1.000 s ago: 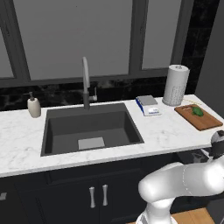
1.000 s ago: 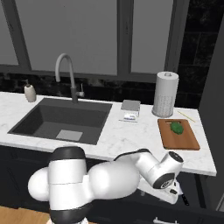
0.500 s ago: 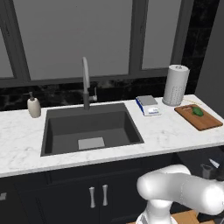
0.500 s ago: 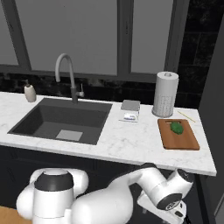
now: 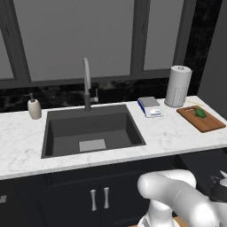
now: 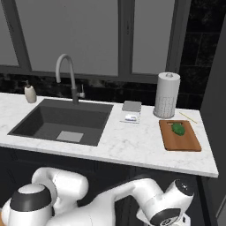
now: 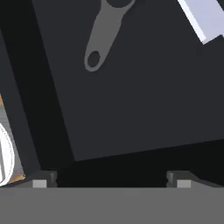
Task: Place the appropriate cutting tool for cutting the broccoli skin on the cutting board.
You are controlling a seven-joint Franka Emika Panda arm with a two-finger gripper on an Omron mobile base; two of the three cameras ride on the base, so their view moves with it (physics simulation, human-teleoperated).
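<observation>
- The cutting board point(image 6: 179, 136) lies at the right end of the desk point(image 6: 132, 143), bearing just the broccoli point(image 6: 178, 128); no cutting utensil is on it yet.
- The tool point(image 7: 112, 178) hangs low before a dark drawer, fingertips wide apart, empty.
- A grey utensil handle point(image 7: 100, 41) lies ahead; the drawer's walls crowd the approach.

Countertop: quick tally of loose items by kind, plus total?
Soap dispenser: 1
Scale: 1
Paper towel roll: 1
Cutting board: 1
Broccoli, on the board: 1
Thin pale stick behind the board, kind unclear: 1
Total: 6
</observation>
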